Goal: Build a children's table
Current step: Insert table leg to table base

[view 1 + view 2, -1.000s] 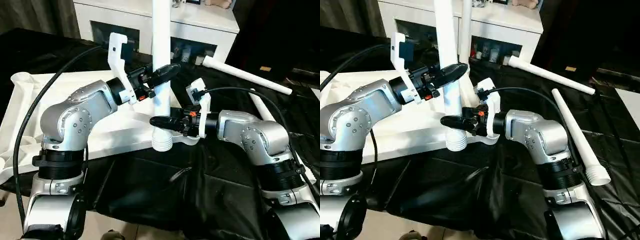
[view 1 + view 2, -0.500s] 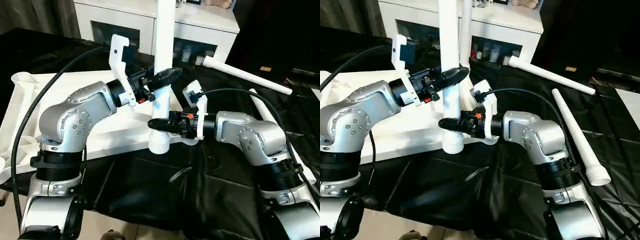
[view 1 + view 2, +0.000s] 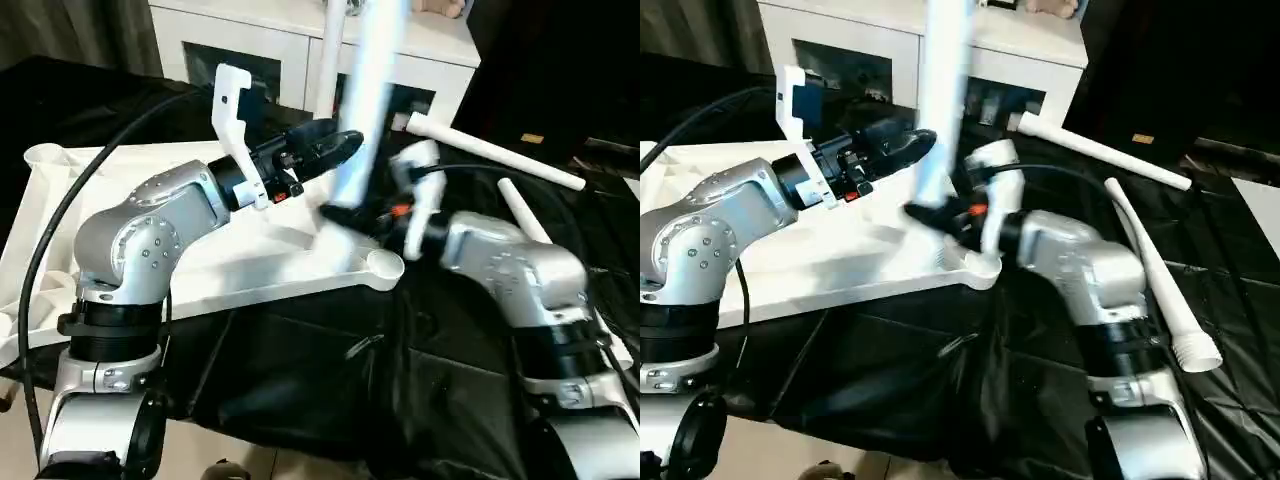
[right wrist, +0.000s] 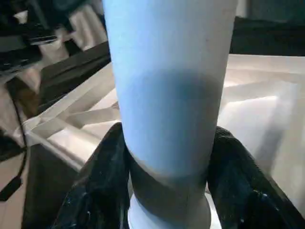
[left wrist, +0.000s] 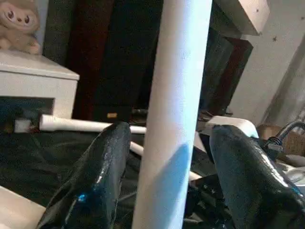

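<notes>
Looking down from the head we see the white plastic tabletop (image 3: 130, 200) lying underside up on a black sheet (image 3: 330, 400), its ribs raised and a round corner socket (image 3: 385, 266) at its near right corner. A white tapered leg (image 3: 365, 110) stands tilted above that corner, blurred, its top leaning toward one o'clock.

Our right gripper (image 3: 345, 215) pinches this leg low down; its wrist view shows what the head views blur: two glossy black fingers (image 4: 95, 191) pressed against either side of the smooth round shaft, with the ribbed tabletop behind.

Our left gripper (image 3: 330, 148) sits at nine o'clock from the leg. Its wrist view tells us more than the head views can: the fingers (image 5: 95, 176) stand spread, the leg rising between them with a gap on each side, touching neither.

From the head we also see two more legs: one (image 3: 495, 150) lying at two o'clock from the socket, and another (image 3: 1155, 275) lying beside our right arm, its ridged end nearest us. A white cabinet (image 3: 300, 40) with dark glass doors stands at twelve o'clock, and the left wrist view catches a plush toy (image 5: 19, 24) on top of it.
</notes>
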Controlling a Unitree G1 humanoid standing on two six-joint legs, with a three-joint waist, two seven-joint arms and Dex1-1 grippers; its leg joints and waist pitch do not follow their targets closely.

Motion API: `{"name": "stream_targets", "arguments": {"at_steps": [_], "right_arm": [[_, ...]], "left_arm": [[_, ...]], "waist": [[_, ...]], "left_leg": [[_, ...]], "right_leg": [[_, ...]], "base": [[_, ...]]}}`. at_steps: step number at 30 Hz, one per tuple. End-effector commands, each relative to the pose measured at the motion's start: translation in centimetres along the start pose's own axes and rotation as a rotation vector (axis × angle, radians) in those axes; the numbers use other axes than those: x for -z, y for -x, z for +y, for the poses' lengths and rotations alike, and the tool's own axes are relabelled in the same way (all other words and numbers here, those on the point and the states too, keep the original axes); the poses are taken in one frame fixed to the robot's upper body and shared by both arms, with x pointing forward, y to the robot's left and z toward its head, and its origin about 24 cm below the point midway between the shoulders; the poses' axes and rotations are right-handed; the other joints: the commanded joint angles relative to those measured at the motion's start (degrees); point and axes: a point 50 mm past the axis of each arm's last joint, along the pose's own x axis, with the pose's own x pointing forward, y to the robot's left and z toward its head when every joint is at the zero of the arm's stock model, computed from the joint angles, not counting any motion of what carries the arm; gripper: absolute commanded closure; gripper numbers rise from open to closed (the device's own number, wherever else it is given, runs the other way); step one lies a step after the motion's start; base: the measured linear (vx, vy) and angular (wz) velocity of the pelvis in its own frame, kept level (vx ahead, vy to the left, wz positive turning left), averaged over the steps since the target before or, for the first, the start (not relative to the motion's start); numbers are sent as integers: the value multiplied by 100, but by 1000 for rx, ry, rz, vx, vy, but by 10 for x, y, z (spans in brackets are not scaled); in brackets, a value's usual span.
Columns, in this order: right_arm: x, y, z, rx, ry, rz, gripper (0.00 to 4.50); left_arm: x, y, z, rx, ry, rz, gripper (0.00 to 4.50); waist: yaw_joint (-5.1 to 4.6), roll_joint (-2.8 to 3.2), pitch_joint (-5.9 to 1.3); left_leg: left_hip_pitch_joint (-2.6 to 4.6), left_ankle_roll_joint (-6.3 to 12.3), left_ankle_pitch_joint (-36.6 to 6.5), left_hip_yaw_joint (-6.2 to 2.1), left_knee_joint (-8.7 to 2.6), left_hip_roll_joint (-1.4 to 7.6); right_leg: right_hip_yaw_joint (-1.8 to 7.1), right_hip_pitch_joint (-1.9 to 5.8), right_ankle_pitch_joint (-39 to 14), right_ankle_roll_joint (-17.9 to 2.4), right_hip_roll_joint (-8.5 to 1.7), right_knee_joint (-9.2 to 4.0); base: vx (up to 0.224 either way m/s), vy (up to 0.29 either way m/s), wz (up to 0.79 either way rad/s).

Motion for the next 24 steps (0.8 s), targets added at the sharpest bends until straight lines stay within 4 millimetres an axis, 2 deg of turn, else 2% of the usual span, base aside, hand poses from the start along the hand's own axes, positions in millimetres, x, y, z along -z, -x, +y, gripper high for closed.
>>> {"name": "stream_targets", "arguments": {"at_steps": [1, 3, 4, 5, 8, 10, 11, 13, 14, 15, 17, 19, 23, 24], "right_arm": [[-4, 12, -16, 126, 36, -41, 264], [-2, 18, -25, 193, 61, -35, 264], [2, 26, -34, 270, 100, -20, 264], [5, 31, -39, 309, 108, -14, 264], [8, 40, -47, 371, 96, -16, 264], [11, 47, -50, 403, 93, -15, 264], [12, 50, -50, 405, 90, -14, 264], [13, 52, -47, 385, 89, -9, 264], [14, 52, -46, 376, 88, -7, 264], [14, 52, -45, 364, 89, -1, 264], [16, 51, -43, 344, 94, 9, 264], [17, 50, -42, 336, 97, 15, 264], [19, 48, -39, 324, 100, 24, 264], [20, 47, -38, 319, 102, 26, 264]], "left_arm": [[-1, -1, 4, -32, -72, -15, 116], [5, 0, 6, -32, -146, 22, 111], [21, 4, 11, -48, -273, 128, 108], [34, 6, 12, -28, -365, 213, 108], [60, 12, 9, 60, -453, 349, 108], [81, 15, 3, 144, -398, 407, 108], [94, 15, -2, 195, -343, 407, 108], [104, 15, -3, 214, -319, 421, 108], [108, 14, -2, 216, -316, 430, 108], [113, 14, -1, 222, -316, 450, 108], [122, 14, 4, 218, -338, 495, 108], [128, 14, 8, 224, -348, 530, 108], [137, 15, 23, 170, -386, 611, 108], [139, 15, 27, 155, -387, 623, 126]], "waist": [[-7, 80, -444], [-11, 74, -451], [-5, 80, -446], [-17, 83, -442], [-13, 98, -450], [-19, 132, -466], [-16, 111, -461], [-19, 103, -453], [-18, 147, -444], [-31, 119, -435], [-37, 103, -428], [-55, 119, -423], [-95, 122, -434], [-103, 117, -431]], "left_leg": [[58, -260, -475, 21, -383, 42], [63, -256, -442, 19, -384, 39], [66, -252, -462, 10, -392, 47], [77, -274, -531, 21, -390, 46], [77, -267, -497, 8, -402, 50], [76, -304, -389, 15, -393, 50], [77, -297, -435, 31, -393, 51], [72, -271, -548, 32, -396, 56], [72, -260, -612, 29, -397, 49], [72, -247, -711, 39, -397, 46], [77, -210, -865, 27, -409, 47], [81, -210, -934, 15, -417, 47], [74, -226, -940, -6, -416, 59], [72, -217, -939, -5, -417, 59]], "right_leg": [[164, 355, -301, -967, -315, -329], [163, 359, -331, -892, -310, -334], [158, 353, -401, -862, -315, -346], [170, 343, -556, -741, -307, -349], [168, 336, -606, -652, -311, -349], [167, 335, -314, -782, -307, -304], [169, 336, -160, -941, -305, -300], [169, 343, -164, -1038, -315, -308], [173, 340, -228, -1034, -313, -324], [176, 341, -319, -1014, -308, -347], [180, 346, -700, -915, -321, -387], [177, 333, -940, -846, -324, -415], [171, 332, -1011, -860, -343, -412], [171, 329, -1007, -867, -338, -416]], "base": [[0, 0, 0], [0, 0, 0], [0, 0, 0], [0, 0, 0], [0, 0, 0], [0, 0, 0], [0, 0, 0], [0, 0, 0], [0, 0, 0], [0, 0, 0], [0, 0, 0], [0, 0, 0], [0, 0, 0], [0, 0, 0]]}}
